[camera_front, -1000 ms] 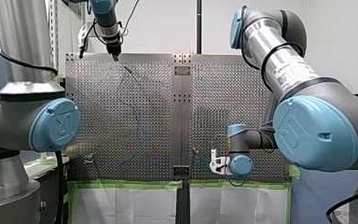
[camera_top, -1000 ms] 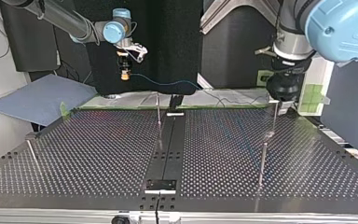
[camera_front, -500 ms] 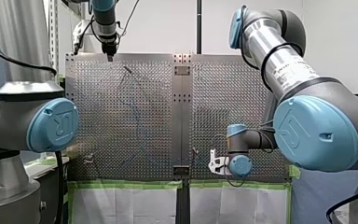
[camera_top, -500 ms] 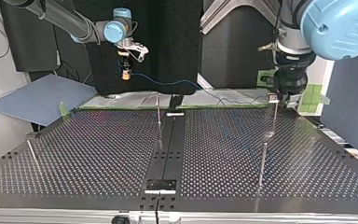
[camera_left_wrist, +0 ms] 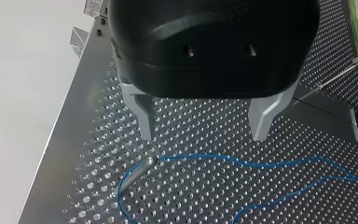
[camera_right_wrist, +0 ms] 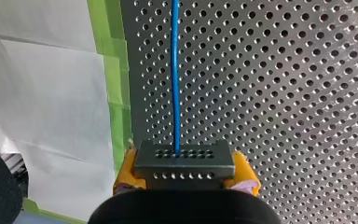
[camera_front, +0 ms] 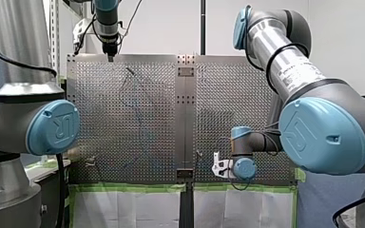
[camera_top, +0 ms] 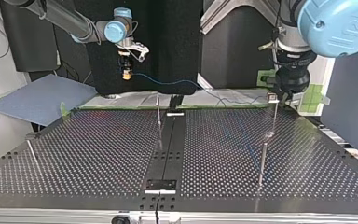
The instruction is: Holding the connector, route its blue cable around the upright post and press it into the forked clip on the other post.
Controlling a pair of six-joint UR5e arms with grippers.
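My right gripper (camera_right_wrist: pixel 185 171) is shut on the black connector (camera_right_wrist: pixel 184 158), yellow pads on both its sides. The blue cable (camera_right_wrist: pixel 175 74) runs straight ahead from it over the perforated plate. At the top view's upper left this gripper (camera_top: pixel 127 73) hangs above the table's edge, and the cable (camera_top: pixel 177 85) sags across to a thin post (camera_top: pixel 274 116) at the right. My left gripper (camera_left_wrist: pixel 204 135) stands open above another post at the right, nearer the top camera, nothing between its metal fingers (camera_left_wrist: pixel 142 114). The cable (camera_left_wrist: pixel 261 163) meets the post's tip and loops beside it.
Further thin posts stand in the top view: one by the centre rail (camera_top: pixel 158 111) and one at the left edge (camera_top: pixel 31 151). Green tape (camera_front: pixel 133 187) lines the table's near edge in the front view.
My left gripper has barely moved, staying open. My right gripper has barely shifted with the connector.
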